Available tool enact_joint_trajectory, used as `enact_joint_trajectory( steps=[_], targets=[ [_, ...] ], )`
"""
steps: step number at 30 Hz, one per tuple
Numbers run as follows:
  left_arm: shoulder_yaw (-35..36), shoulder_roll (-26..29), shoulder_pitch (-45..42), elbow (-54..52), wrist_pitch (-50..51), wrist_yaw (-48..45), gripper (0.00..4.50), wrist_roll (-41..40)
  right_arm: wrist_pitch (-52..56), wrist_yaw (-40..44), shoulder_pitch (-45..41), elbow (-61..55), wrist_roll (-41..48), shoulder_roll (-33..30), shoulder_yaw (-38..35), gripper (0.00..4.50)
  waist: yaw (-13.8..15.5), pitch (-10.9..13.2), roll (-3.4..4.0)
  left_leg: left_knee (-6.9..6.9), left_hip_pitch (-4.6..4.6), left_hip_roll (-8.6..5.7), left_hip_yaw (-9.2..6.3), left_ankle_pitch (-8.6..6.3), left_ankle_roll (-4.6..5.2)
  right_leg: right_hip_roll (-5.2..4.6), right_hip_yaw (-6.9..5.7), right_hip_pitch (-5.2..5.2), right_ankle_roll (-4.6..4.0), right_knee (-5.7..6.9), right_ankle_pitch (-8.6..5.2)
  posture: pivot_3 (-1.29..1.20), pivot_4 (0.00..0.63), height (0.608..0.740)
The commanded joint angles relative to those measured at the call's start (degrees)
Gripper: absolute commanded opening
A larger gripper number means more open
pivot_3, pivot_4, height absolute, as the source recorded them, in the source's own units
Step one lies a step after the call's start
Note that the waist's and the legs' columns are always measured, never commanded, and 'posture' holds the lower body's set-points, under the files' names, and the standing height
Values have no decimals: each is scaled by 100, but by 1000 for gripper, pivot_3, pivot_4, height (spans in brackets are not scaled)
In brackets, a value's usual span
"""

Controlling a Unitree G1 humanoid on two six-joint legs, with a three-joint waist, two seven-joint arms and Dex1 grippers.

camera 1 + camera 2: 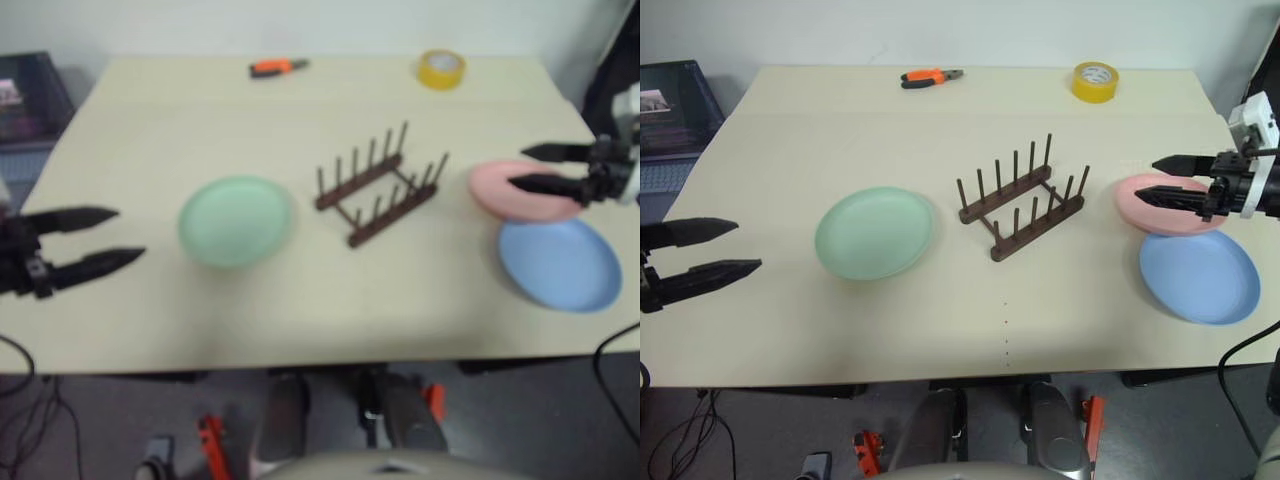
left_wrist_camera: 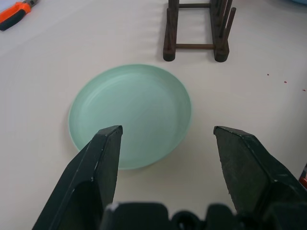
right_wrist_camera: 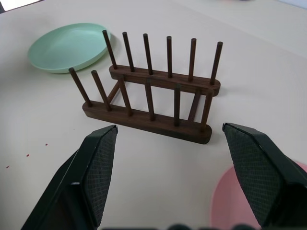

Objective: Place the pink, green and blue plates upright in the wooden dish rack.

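Your right gripper (image 1: 1162,178) hangs partly over the pink plate (image 1: 1170,210) near the desk's (image 1: 790,110) right edge, fingers spread wide, one above the other in the head views, with nothing between them. The plate lies flat off to one side of those tips, partly under the right finger in the wrist view, so the coming move looks like a short sideways shift and drop onto its rim rather than a reach. The blue plate (image 1: 1198,276) sits flat just beside the pink one, toward the desk's front edge; whether their rims touch you cannot tell.

Your left gripper (image 1: 728,247) is also spread and empty, out by the left edge, pointing across the desk at the green plate (image 1: 874,232), which lies flat a little way off from the tips, between them and the wooden dish rack (image 1: 1020,198). So the right arm is the nearer one for pink and blue, the left for green.

The rack stands empty mid-desk, its two rails running diagonally, from the front toward the back right corner, pegs upright. A plate will probably have to stand across both rails, its face square to that diagonal, so plan your wrist turn accordingly.
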Motion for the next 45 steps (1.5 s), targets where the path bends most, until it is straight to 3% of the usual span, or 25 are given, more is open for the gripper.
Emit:
enact_joint_trajectory(
  steps=[1,11,18,28,35,45],
  targets=[
    [265,-44,88,-206,36,45,3351,-51,-26,42,-110,-134,-13,-12,-2,3823,0,0,0,0,0,0,1,0,0,0,1,0,0,0,0,0,150,740],
    [327,-200,109,-486,219,409,3351,-141,-184,139,-312,117,-94,22,114,3823,1,0,-1,5,1,1,4,0,0,0,3,-1,-4,0,0,0,150,740],
    [-1611,-1084,-1208,523,-307,2205,3351,890,207,-115,18,-734,186,46,-109,3823,37,-6,4,11,8,-3,5,1,1,4,14,8,26,12,19,0,150,740],
    [-2853,-2202,-2712,1817,-1,3780,3351,1590,841,-446,188,-2536,855,180,-257,3823,27,-8,-28,24,12,-2,22,1,1,2,39,-1,30,44,22,0,150,740],
    [-3003,-2777,-3040,2295,189,4685,3351,1908,1367,-840,367,-3438,1336,185,-340,3823,20,-18,-44,27,14,1,21,1,1,2,42,-2,31,52,23,0,150,740],
    [-3206,-3173,-3325,2951,438,4871,3351,1938,1590,-1088,355,-3722,1563,82,-306,3823,38,-34,-70,32,14,-5,20,2,3,0,41,2,36,51,26,0,150,740]
  ],
)
